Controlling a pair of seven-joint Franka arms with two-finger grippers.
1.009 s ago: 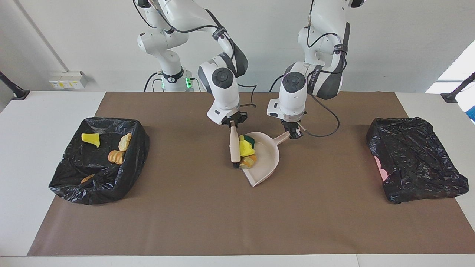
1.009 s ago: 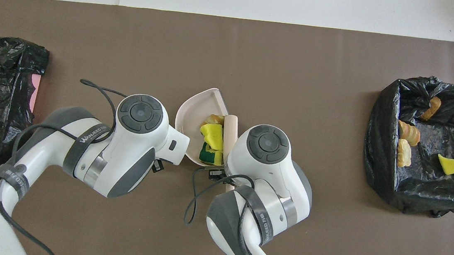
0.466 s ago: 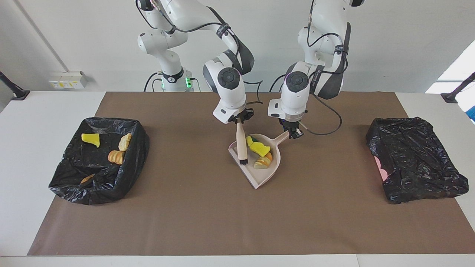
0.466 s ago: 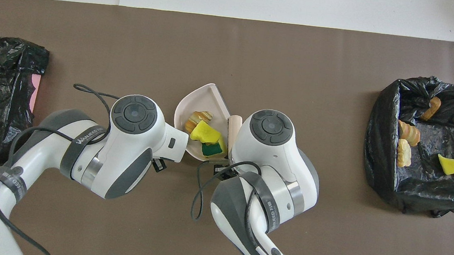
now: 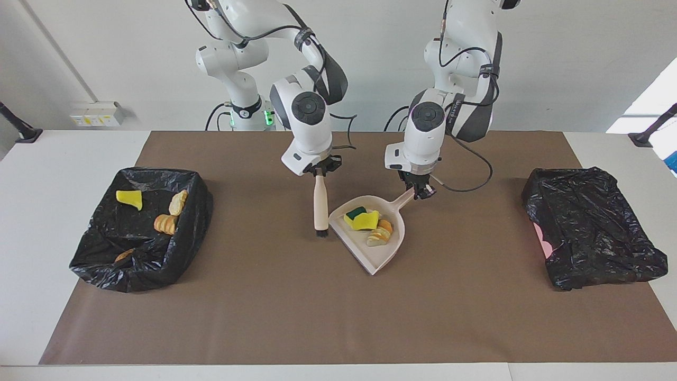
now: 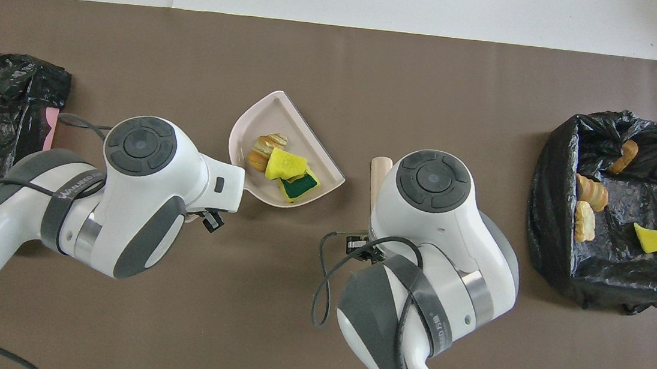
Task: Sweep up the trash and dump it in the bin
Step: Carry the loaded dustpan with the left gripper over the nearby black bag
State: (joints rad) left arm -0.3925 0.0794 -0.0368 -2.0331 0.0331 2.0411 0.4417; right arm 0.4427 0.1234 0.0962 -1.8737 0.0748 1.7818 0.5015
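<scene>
Trash [image 5: 367, 225] is lying in the dustpan [image 5: 389, 248], which the left gripper [image 5: 420, 191] is gripping by its handle for carrying; right gripper [image 5: 319, 172] is clenching the brush [image 5: 320, 209] roughly level beside it.

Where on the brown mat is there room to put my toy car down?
The brown mat is bare between the dustpan and each black bin bag, and along the edge farthest from the robots. It's crowded around the brush.
</scene>
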